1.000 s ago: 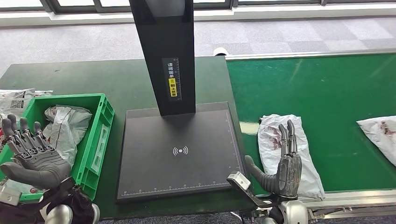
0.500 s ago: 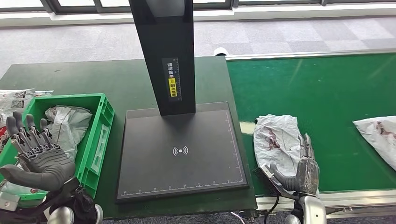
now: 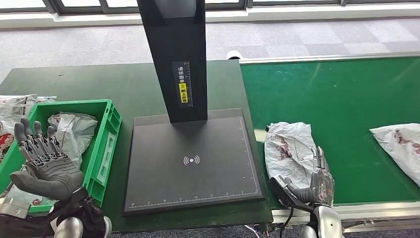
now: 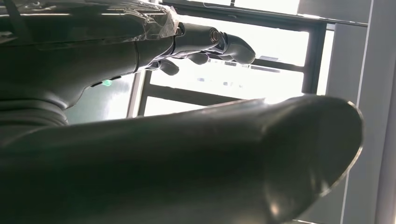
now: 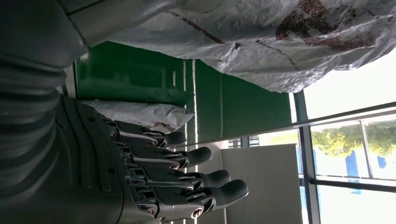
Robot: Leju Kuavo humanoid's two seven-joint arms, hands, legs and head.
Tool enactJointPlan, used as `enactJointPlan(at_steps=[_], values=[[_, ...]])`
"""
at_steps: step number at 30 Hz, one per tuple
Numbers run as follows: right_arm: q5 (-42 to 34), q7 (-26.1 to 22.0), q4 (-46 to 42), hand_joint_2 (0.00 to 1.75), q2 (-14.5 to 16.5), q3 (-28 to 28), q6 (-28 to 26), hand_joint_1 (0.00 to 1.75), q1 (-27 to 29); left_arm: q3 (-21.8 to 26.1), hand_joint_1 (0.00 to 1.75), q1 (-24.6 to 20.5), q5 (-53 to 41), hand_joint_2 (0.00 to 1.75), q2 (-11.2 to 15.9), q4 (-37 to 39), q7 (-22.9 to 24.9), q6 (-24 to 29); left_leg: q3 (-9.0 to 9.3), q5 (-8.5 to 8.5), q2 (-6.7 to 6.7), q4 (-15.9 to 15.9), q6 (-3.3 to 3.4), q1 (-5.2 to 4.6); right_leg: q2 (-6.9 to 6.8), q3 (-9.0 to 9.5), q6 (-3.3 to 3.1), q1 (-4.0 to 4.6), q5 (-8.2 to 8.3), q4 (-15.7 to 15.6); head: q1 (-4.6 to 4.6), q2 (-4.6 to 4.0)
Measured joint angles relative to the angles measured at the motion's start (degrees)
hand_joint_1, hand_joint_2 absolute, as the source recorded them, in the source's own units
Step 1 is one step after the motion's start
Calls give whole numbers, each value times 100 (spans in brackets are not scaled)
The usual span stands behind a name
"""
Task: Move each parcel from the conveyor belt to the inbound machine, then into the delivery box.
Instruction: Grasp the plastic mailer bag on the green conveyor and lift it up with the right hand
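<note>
R hand (image 3: 317,182): fingers (image 5: 196,156) spread, empty, at near edge of white parcel (image 3: 289,151) on belt (image 3: 341,99).
L hand (image 3: 47,166): palm up, released, over green box (image 3: 106,144).
R wrist cam: 2nd parcel (image 5: 135,114) beyond fingers.

A parcel-sorting station is showing itself here: a green conveyor belt (image 3: 341,99) is carrying bagged parcels beside a black scanning platform (image 3: 190,161) and a green crate (image 3: 106,144).

My right hand (image 3: 317,183) hangs at the conveyor belt's (image 3: 346,94) near edge against the crumpled parcel (image 3: 289,148), the scanner's black post (image 3: 173,54) walls off the platform's (image 3: 190,163) far side, and another parcel (image 3: 69,134) fills much of the green box (image 3: 106,144).
</note>
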Motion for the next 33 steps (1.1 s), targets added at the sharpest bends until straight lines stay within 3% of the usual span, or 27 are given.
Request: enactJointPlan(at_steps=[11, 17, 33], values=[[154, 256, 363, 175, 34, -2, 210, 0, -150, -63, 0, -68, -34, 0, 6, 87, 0, 80, 3, 0, 0, 0, 0, 0, 0, 1, 0, 0, 0, 0, 0, 0], [410, 575, 1190, 175, 36, -115, 481, 0, -270, -228, 0, -163, -39, 0, 81, 374, 0, 108, 2, -1, 0, 0, 0, 0, 0, 2, 1, 0, -1, 0, 0, 0], [419, 624, 1288, 175, 54, -208, 548, 0, -277, -260, 0, -167, 3, 0, 133, 495, 0, 92, 3, 0, 0, 0, 0, 0, 0, 3, 1, 0, -1, 0, 0, 0]])
